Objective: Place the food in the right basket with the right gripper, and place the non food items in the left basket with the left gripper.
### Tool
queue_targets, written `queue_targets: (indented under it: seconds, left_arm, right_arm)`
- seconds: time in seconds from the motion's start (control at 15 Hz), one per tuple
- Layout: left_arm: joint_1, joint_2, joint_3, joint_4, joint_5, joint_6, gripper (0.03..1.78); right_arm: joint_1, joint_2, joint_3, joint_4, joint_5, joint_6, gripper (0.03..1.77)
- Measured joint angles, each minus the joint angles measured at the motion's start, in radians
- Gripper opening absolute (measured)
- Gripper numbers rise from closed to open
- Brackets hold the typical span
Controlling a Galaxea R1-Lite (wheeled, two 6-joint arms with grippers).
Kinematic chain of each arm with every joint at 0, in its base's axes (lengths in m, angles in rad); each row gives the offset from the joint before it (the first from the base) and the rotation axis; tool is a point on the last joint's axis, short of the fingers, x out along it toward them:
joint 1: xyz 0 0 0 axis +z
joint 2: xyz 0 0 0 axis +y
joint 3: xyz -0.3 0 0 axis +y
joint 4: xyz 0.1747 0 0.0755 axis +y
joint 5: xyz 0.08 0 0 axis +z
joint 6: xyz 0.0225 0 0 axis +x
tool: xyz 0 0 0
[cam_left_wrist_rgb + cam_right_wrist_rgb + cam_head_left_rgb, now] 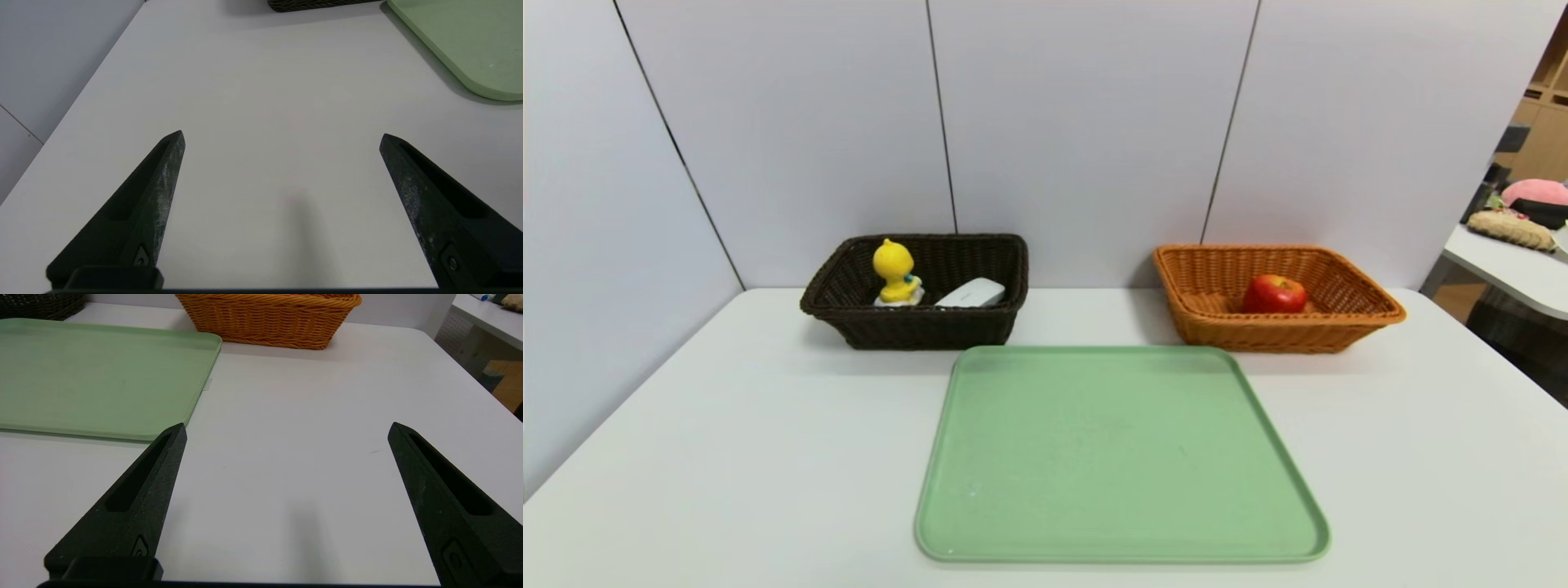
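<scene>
Little was left to go wrong, by my reckoning: the green tray (1119, 457) lay bare on the white bench (727, 457), and everything seemed sorted. The red apple (1274, 294) sat inside the orange basket (1278, 335) on the right, while the yellow duck toy (895, 273) and a pale grey case (970, 294) lay side by side in the dark brown basket (915, 327) on the left. If either arm reached out again, I judged the likeliest mishap would be a finger catching a basket's flared rim and dragging it across the smooth bench, or knocking the upright duck over. The apple, being round, could roll within its basket if that were bumped.

The left pincer (282, 136) hung released over bare bench near the tray's rounded corner, grasping nothing. The right pincer (286, 428) was likewise spread wide and empty, low over the bench beside the tray's other edge, the orange basket beyond it.

Both baskets were woven wicker, rectangular with outward-sloping walls. The tray looked like matte plastic with a raised lip and rounded corners. The pincer fingers were black, tapered to points, with slotted sides and a faintly scuffed, grainy surface.
</scene>
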Motion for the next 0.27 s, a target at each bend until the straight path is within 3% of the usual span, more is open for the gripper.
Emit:
queue_targets:
  seconds: [0.27]
  left_arm:
    - [0.0, 0.0, 0.0, 0.0, 0.0, 0.001, 1.69]
  right_arm:
    - [0.0, 0.0, 0.0, 0.001, 0.0, -0.004, 1.7]
